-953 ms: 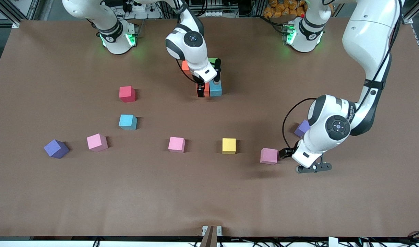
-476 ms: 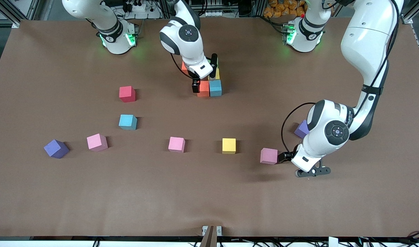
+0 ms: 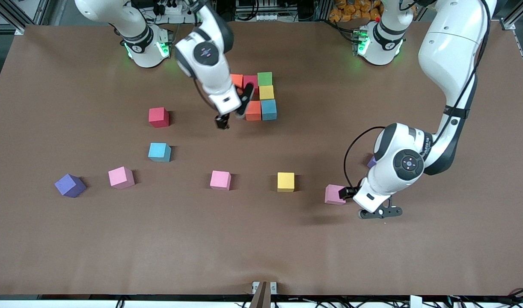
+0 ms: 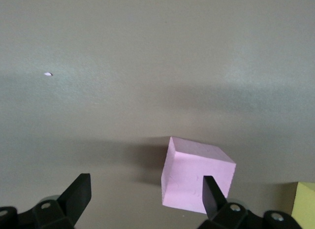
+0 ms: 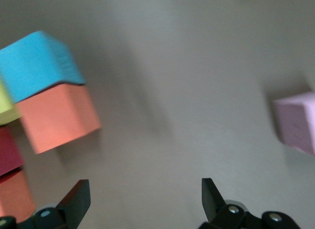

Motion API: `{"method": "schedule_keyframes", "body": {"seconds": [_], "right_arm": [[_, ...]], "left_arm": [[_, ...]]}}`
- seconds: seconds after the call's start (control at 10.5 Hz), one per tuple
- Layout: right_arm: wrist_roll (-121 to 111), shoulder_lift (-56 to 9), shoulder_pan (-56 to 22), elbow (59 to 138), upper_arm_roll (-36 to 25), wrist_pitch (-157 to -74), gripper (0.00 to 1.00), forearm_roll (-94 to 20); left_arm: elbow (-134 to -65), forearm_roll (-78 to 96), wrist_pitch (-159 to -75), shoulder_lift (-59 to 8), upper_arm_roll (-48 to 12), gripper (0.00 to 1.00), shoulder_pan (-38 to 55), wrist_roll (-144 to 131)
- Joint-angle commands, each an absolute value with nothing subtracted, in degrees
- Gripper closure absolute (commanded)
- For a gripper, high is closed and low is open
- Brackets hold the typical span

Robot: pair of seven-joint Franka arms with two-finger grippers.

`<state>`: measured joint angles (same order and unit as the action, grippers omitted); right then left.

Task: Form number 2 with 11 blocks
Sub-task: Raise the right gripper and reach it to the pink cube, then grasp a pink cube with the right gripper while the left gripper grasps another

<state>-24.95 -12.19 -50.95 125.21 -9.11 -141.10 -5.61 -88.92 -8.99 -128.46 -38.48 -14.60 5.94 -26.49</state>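
Note:
Several blocks touch in a cluster: orange (image 3: pixel 237 80), dark red (image 3: pixel 250 81) and green (image 3: pixel 265 78) in a row, then yellow (image 3: pixel 266 92), then orange (image 3: pixel 253 110) beside light blue (image 3: pixel 268 109). My right gripper (image 3: pixel 233 112) hangs open and empty beside that orange block (image 5: pixel 58 118), toward the right arm's end. Loose blocks lie nearer the camera: red (image 3: pixel 158 116), light blue (image 3: pixel 159 152), pink (image 3: pixel 121 177), pink (image 3: pixel 220 180), yellow (image 3: pixel 286 181), pink (image 3: pixel 335 194). My left gripper (image 3: pixel 348 193) is open over this last pink block's (image 4: pixel 197 172) edge, one fingertip (image 4: pixel 211 189) in front of it.
A purple cube (image 3: pixel 69 185) lies near the right arm's end, beside the loose pink block. A second purple cube (image 3: pixel 371 161) is mostly hidden by my left arm. Bare brown table (image 3: pixel 261 239) stretches along the edge nearest the camera.
My right gripper has lifted off the cluster and swung toward the right arm's end, uncovering the blocks. My left gripper has crept closer to the pink block.

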Motion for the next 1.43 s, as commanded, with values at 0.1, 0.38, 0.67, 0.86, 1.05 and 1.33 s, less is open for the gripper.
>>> {"method": "schedule_keyframes", "body": {"seconds": [0.1, 0.38, 0.67, 0.86, 1.05, 1.33], "right_arm": [[4.9, -14.9, -44.0, 119.2, -8.3, -140.9, 0.00, -5.6], [28.4, -23.3, -41.4, 109.2, -8.4, -140.7, 0.00, -5.5], [33.0, -31.2, -38.2, 100.1, -8.5, -140.3, 0.00, -5.8], [34.4, -35.3, -37.2, 96.1, -8.4, -140.0, 0.00, -5.7], [34.4, -37.1, -37.0, 94.8, -8.4, -140.1, 0.00, -5.8], [34.2, -37.8, -36.9, 94.7, -8.4, -140.2, 0.00, -7.6]], "left_arm": [[-87.9, -9.7, -126.8, -39.0, -14.2, 0.00, 7.0, -29.5], [-88.1, -9.8, -126.8, -40.2, -14.1, 0.00, 7.1, -29.7], [-88.1, -10.0, -126.8, -40.4, -12.8, 0.00, 6.5, -29.2], [-88.2, -10.1, -126.8, -40.9, -12.7, 0.00, 6.9, -29.3], [-88.2, -10.1, -126.8, -40.8, -12.7, 0.00, 6.6, -29.1], [-88.3, -10.1, -126.8, -40.9, -12.7, 0.00, 6.7, -29.2]]}}
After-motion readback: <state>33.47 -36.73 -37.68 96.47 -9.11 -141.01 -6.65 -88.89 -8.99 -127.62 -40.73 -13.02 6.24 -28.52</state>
